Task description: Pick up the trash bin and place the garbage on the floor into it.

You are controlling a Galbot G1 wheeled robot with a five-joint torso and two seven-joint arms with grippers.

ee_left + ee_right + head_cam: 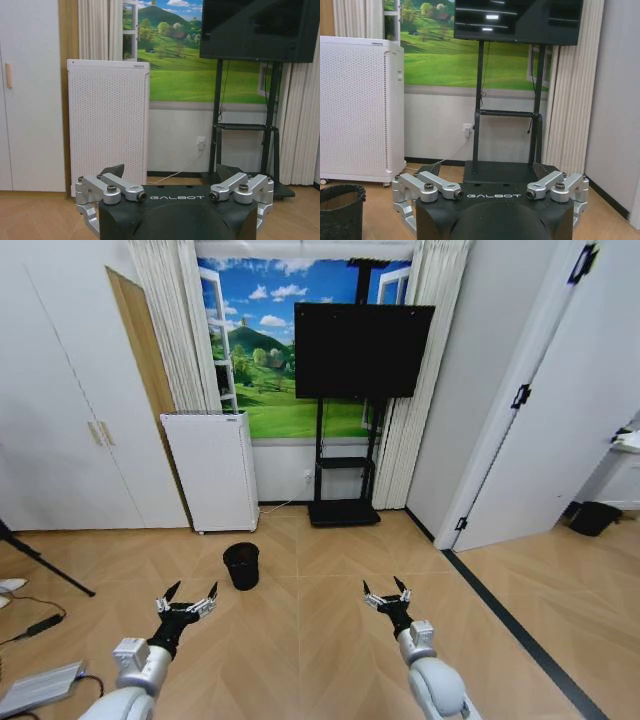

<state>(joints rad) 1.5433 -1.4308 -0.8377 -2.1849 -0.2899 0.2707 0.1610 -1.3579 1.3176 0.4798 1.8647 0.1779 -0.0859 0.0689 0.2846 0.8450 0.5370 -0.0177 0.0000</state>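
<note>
open floor [330,640] ahead, bounded by wall w/ white air purifier [212,470] and tv stand [343,510] at far edge. trash bin [241,565] upright on floor in front of purifier, fwd of left gripper [187,597], well apart. right gripper [385,593] alongside. both spread wide, empty, touching nothing.

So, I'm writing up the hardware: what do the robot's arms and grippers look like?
Both arms are white with silver-grey wrist sections. The left gripper and right gripper have black bodies, silver metal linkages and pointed black fingers. White GALBOT lettering marks each body.
</note>
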